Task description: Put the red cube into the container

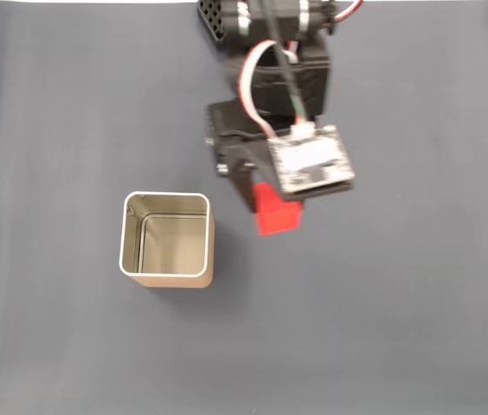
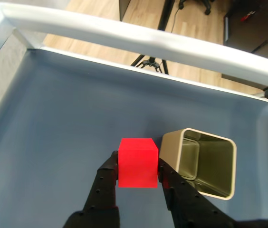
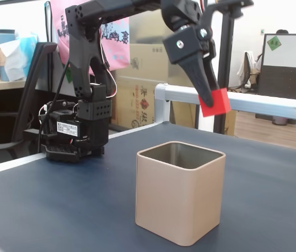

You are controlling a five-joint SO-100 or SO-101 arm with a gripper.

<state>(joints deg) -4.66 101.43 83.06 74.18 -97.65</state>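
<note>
The red cube [image 1: 278, 213] hangs in the air, pinched between the black fingers of my gripper [image 2: 138, 172], which is shut on it. In a fixed view from the side the red cube [image 3: 214, 102] is well above the table, higher than the container's rim. The container [image 1: 167, 239], a square tan tin with a silvery rim, stands upright and open on the dark blue table. In the top fixed view the cube is to the right of the tin. The wrist view shows the red cube [image 2: 137, 162] just left of the container [image 2: 201, 161]. The side fixed view has the container [image 3: 180, 192] in front.
The arm's black base [image 3: 74, 134] stands at the table's far edge behind the tin. A white rail [image 2: 124, 35] borders the dark blue table [image 1: 382, 328]. Boxes, a monitor and furniture lie beyond the table.
</note>
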